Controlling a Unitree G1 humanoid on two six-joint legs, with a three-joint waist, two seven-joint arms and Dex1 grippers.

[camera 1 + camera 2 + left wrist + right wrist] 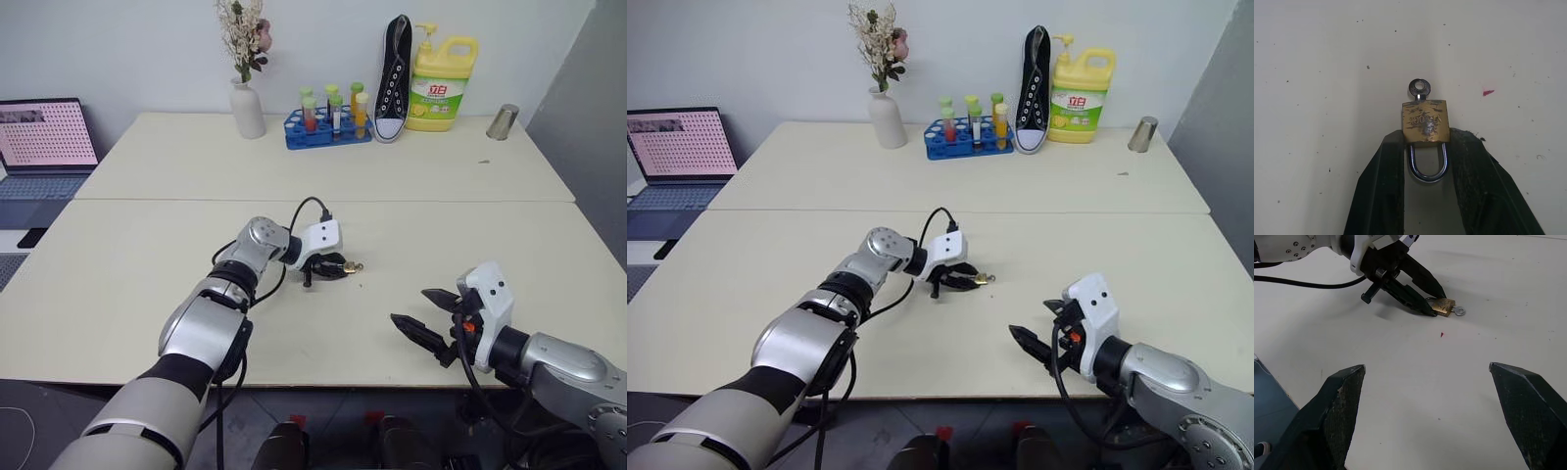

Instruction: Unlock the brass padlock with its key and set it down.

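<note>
The small brass padlock (1424, 121) with its thin silvery shackle lies flat on the pale cream surface (147, 255), near the middle of its front half. The left claw (1425, 147) pinches the padlock's body between its two black fingertips, the shackle lying between the fingers. A small silvery key (1419, 89) protrudes from the padlock's far end. The right claw (423, 315) hovers spread wide near the front edge, well apart from the padlock.

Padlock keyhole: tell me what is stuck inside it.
A silvery key sits in the padlock; its ring head sticks out, the blade is hidden inside. The left pincer grips the body at the shackle end.
</note>
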